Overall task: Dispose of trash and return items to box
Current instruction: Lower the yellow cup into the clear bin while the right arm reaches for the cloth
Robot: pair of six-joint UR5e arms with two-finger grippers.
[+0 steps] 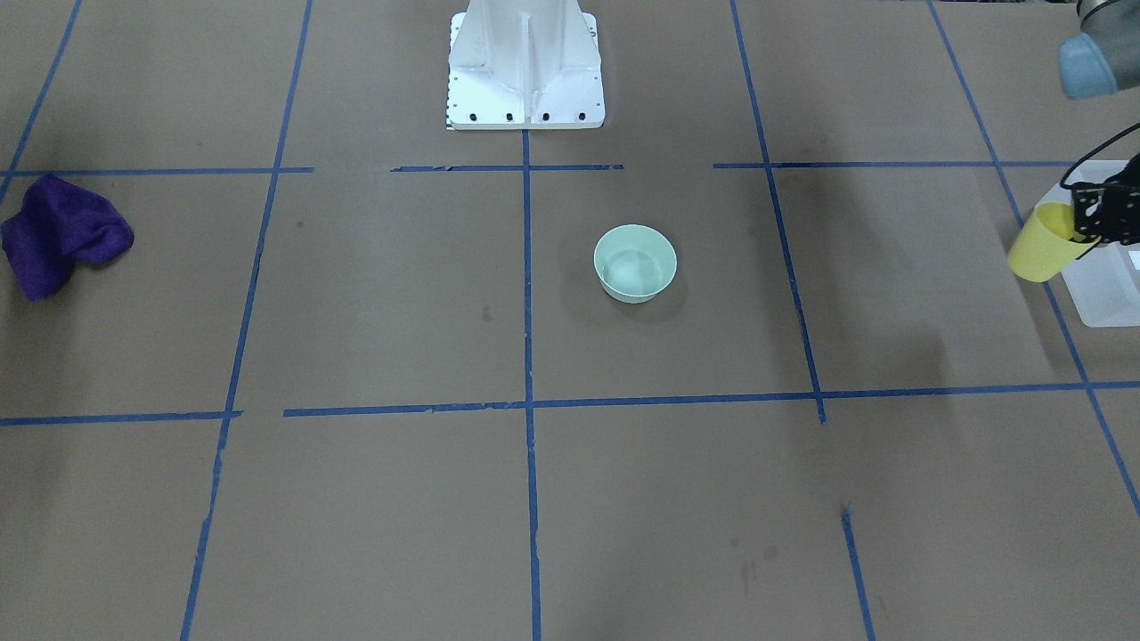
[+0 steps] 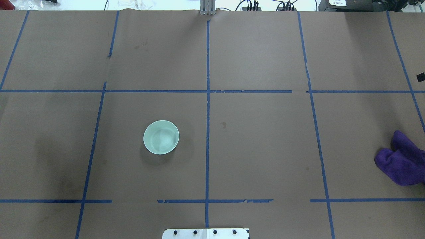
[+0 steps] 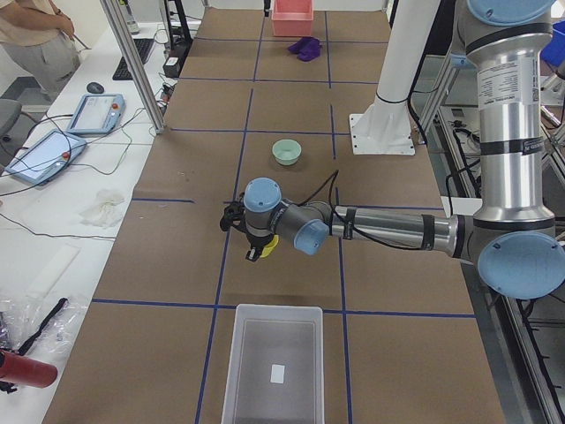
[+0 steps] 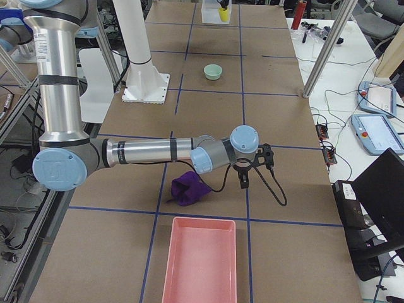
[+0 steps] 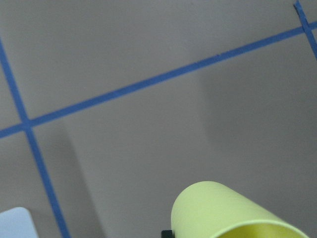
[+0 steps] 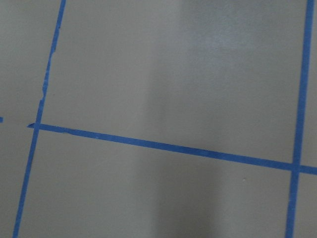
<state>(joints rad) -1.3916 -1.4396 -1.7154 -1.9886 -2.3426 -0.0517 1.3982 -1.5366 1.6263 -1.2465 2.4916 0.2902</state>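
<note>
Pinching the cup (image 1: 1040,245) near the box (image 1: 1109,298): your left gripper (image 1: 1084,223).
Well apart on taped paper (image 1: 383,294): bowl (image 1: 635,263), cloth (image 1: 62,233); right gripper (image 4: 245,178), you can't tell.

I'm seeing matching arms: the left arm (image 3: 388,228) and right arm (image 4: 145,150) are showing brushed silver tubes with pale blue joint caps. A thin black cable (image 1: 1097,145) is looping at the left wrist. The right gripper (image 4: 243,182) is black, and the white base (image 1: 525,80) is showing four black screws.
</note>
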